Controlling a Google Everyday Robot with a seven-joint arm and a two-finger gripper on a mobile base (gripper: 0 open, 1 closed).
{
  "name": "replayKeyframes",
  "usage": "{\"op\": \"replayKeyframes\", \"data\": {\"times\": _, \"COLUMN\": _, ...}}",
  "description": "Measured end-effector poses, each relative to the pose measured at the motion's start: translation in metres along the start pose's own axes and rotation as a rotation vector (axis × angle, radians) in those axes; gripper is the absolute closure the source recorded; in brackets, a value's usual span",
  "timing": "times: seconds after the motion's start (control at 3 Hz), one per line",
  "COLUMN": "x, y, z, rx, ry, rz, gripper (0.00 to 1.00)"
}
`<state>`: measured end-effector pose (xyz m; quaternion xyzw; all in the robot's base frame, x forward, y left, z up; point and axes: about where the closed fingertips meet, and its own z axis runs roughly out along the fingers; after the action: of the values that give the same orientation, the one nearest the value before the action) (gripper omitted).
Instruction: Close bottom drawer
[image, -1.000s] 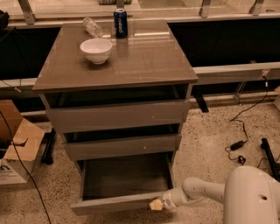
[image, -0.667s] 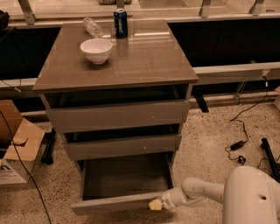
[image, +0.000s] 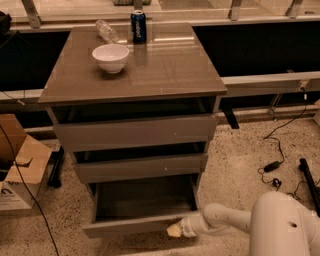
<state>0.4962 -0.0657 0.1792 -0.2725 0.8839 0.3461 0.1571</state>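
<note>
The bottom drawer (image: 135, 226) is the lowest of three grey-brown drawers in the cabinet (image: 135, 132). It stands pulled out, and its shallow box (image: 145, 197) shows empty. My gripper (image: 175, 230) is at the end of the white arm (image: 225, 220) that reaches in from the lower right. Its pale tip is against the right part of the drawer's front panel, near the panel's lower edge. The two drawers above stick out only a little.
A white bowl (image: 111, 57), a blue can (image: 138, 27) and a lying clear bottle (image: 107, 31) are on the cabinet top. A cardboard box (image: 20, 167) stands on the floor at the left. Cables and a power brick (image: 272, 166) lie on the floor at the right.
The gripper has moved slightly in toward the cabinet with the drawer front. The drawer stands slightly less far out than before.
</note>
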Motion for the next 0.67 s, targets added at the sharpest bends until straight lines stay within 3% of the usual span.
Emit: {"op": "replayKeyframes", "data": {"times": 0.67, "x": -0.056, "y": -0.034, "z": 0.036, "rx": 0.062, "ry": -0.112, "rz": -0.106, "gripper": 1.00}}
